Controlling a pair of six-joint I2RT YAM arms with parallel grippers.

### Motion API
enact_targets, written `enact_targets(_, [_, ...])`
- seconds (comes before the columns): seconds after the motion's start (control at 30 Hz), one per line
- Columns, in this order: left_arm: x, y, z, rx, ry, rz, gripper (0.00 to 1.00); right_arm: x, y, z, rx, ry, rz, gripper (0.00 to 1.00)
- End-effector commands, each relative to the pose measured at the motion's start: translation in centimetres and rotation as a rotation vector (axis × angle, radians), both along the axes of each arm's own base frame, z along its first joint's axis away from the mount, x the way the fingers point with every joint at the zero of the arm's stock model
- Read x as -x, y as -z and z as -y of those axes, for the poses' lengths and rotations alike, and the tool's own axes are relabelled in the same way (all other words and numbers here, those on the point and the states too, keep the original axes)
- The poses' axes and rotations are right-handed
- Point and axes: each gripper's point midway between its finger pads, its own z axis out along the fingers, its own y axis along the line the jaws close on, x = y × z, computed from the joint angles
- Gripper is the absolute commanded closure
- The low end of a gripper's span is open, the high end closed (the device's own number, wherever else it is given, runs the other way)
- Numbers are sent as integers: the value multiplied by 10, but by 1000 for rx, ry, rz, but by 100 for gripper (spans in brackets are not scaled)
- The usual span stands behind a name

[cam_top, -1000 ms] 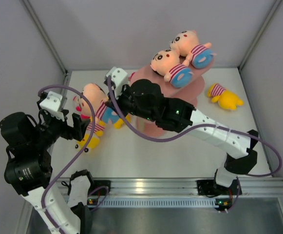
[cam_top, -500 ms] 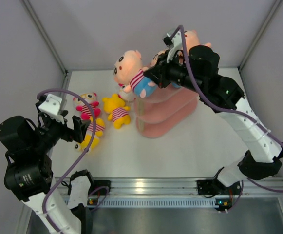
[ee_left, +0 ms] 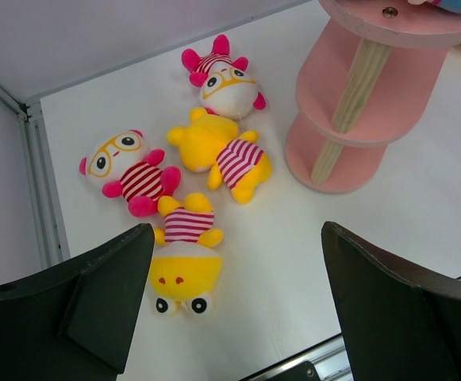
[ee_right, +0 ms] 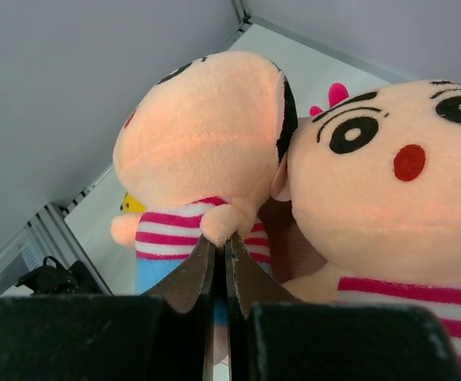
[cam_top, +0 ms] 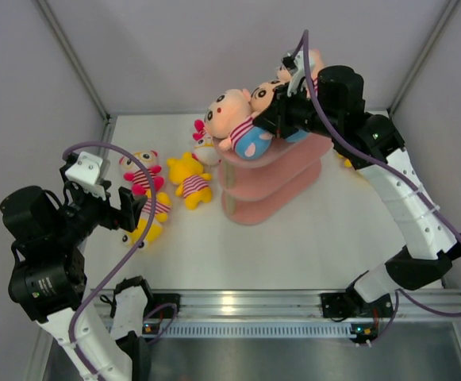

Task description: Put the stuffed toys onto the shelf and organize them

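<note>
My right gripper is shut on the arm of a peach doll in a striped shirt and blue shorts, holding it at the left end of the pink shelf's top tier. In the right wrist view the closed fingertips pinch the doll's hand, its head pressed against a second peach doll. Two peach dolls lie on the top tier. My left gripper is open and empty above the table, near a yellow toy.
On the table left of the shelf lie a pink-legged toy with glasses, a yellow bear and a pink-eared toy. A yellow toy is mostly hidden behind the right arm. Enclosure walls stand on three sides.
My right gripper carried the peach doll to the right, to the shelf's top tier, against the dolls there. The left arm barely moved.
</note>
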Motion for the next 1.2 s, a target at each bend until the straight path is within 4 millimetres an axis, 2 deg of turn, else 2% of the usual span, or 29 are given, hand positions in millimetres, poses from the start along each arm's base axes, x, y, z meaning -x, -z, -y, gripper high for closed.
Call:
enact_targets(0.0, [-1, -6, 1, -15, 13, 38, 7, 1, -1, 9, -9, -8, -25, 100])
enact_targets(0.2, [-2, -5, 0, -18, 8, 34, 7, -10, 7, 15, 28, 7, -35, 100])
enact_targets(0.5, [-4, -3, -2, -20, 5, 27, 7, -16, -1, 23, 11, 21, -27, 100])
enact_targets(0.57, [-4, -2, -1, -16, 12, 23, 7, -13, -6, 21, -5, -1, -16, 93])
enact_targets(0.6, [-5, -2, -1, -15, 12, 22, 7, -8, -11, 19, -20, -25, -4, 84])
enact_targets(0.7, [-5, 1, 0, -6, 17, 13, 7, -3, -18, 17, -37, -49, 10, 74])
enact_targets(0.9, [-5, 2, 1, -2, 23, 9, 7, 14, -50, 26, -80, -72, 117, 54])
enact_targets(0.93, [-5, 1, 1, -3, 24, 10, 7, 20, -57, 28, -88, -81, 139, 47])
enact_targets(1.0, [-6, 2, 1, -1, 24, 7, 7, 27, -66, 31, -95, -96, 178, 38])
enact_targets(1.13, [-7, 3, 1, 1, 26, 5, 7, 36, -77, 36, -92, -106, 238, 28])
enact_targets(1.17, [-7, 3, 1, 2, 26, 2, 7, 33, -77, 39, -82, -85, 248, 27])
